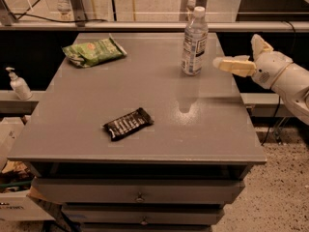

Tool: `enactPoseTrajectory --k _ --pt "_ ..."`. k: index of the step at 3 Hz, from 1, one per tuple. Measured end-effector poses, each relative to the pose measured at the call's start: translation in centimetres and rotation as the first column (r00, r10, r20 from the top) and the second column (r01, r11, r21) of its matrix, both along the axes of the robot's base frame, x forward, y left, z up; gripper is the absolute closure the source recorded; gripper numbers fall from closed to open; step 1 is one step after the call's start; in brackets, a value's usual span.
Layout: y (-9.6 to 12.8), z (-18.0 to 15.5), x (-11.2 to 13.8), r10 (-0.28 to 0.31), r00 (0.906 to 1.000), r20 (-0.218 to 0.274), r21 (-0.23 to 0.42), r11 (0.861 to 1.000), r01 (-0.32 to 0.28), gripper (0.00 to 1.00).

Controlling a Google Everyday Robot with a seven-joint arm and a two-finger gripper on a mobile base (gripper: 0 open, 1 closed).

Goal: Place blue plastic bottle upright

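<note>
The blue plastic bottle (194, 42) stood upright, white cap on, near the back right of the grey table (203, 129). Couldn't read its label print, same with the dark snack bar (128, 123) wrapper near the front. The gripper (235, 50) hung just right of the bottle at the table's right edge, fingers spread apart, not touching it. Green chip bag (92, 51) sat back left, with lots of bare tabletop between. The drawers (140, 191) below were closed.
</note>
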State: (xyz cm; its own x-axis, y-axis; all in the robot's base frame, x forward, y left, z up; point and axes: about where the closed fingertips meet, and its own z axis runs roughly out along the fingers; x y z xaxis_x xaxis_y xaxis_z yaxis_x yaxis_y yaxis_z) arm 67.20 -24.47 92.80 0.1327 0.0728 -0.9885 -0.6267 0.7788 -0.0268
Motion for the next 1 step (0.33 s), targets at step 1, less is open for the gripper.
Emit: enactPoseTrajectory --k 1 --pt "0.01 0.00 0.00 0.000 1.0000 0.000 0.000 1.000 0.000 0.00"
